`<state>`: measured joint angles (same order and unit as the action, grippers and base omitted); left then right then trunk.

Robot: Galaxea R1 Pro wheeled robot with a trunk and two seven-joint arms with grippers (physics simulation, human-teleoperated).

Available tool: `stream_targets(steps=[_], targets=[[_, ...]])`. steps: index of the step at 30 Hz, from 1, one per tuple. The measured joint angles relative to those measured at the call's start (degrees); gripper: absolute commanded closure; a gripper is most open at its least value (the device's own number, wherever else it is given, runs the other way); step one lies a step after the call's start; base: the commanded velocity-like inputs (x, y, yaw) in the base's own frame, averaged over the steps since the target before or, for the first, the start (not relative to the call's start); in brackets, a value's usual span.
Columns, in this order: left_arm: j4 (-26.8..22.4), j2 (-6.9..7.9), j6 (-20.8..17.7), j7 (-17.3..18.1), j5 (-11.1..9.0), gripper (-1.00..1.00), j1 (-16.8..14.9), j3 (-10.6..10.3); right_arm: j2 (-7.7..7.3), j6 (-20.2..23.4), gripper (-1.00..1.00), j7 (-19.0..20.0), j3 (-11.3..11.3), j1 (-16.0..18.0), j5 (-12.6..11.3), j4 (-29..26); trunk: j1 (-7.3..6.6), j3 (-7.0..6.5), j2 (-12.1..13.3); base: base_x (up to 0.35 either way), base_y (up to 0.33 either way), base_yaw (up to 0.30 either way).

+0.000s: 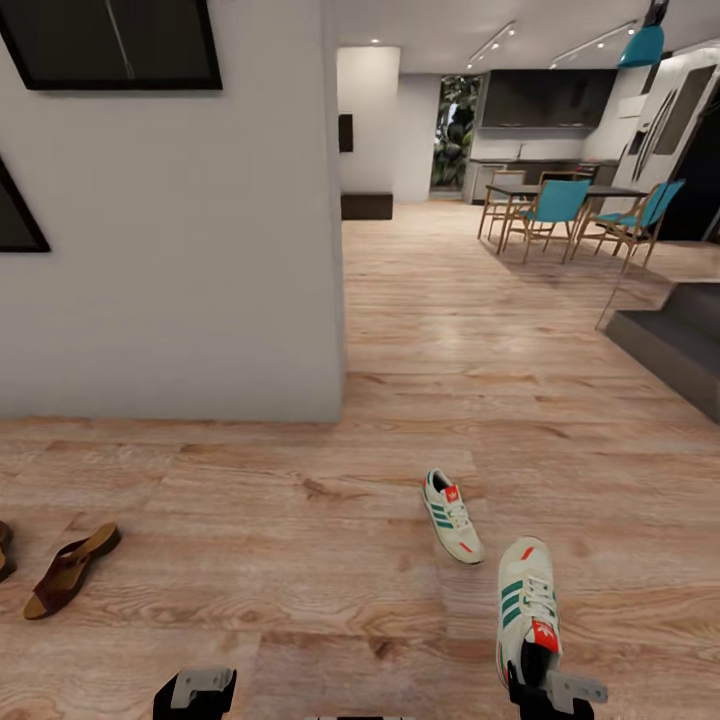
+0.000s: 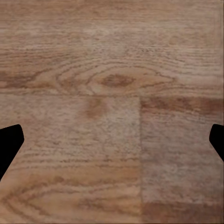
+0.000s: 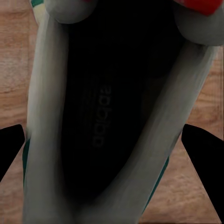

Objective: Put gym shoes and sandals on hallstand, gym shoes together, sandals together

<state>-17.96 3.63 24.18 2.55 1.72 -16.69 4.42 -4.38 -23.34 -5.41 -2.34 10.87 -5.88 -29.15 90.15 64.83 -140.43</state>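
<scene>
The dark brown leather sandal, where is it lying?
In the head view, the dark brown sandal lies on the wood floor at far left, well apart from both cream-white sneakers.

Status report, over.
Left pincer open, over bare floor. Right pincer gripping near gym shoe. Second gym shoe beside it. Sandal far left.

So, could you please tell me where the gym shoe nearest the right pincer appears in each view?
Head view: the nearer gym shoe lies at lower right, heel end at the right pincer.
Right wrist view: its dark opening and cream collar take up the middle, between the gripping pincer's black fingertips.
Left wrist view: it is not in this picture, just bare planks.
Shared landmark: the corridor floor.
</scene>
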Motion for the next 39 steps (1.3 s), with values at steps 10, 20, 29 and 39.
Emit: stream_targets(steps=[10,20,29,39], targets=[[-0.02,0.0,0.0,0.0,0.02,-1.0,0.02,-0.02,0.04,0.01,1.0,0.0,0.0,0.01,-0.01,0.02,-2.2,-2.0,4.01,0.0,0.0,-0.077],[0.0,0.0,0.0,0.01,0.02,-1.0,0.01,-0.03,0.08,0.02,1.0,0.0,0.0,0.0,-0.01,0.0,-4.39,-3.79,8.02,0.0,0.0,-0.228],[0.0,-0.04,0.02,0.08,0.06,-1.0,0.01,-0.09,0.08,0.02,1.0,0.0,-0.01,-0.01,-0.03,0.01,-6.16,-5.24,11.25,0.0,0.0,-0.263],[-0.01,-0.03,0.09,0.08,-0.04,-1.0,0.01,-0.08,0.09,0.01,1.0,-0.01,0.01,0.0,-0.07,0.02,-6.16,-5.24,11.25,0.0,0.05,-0.264]])
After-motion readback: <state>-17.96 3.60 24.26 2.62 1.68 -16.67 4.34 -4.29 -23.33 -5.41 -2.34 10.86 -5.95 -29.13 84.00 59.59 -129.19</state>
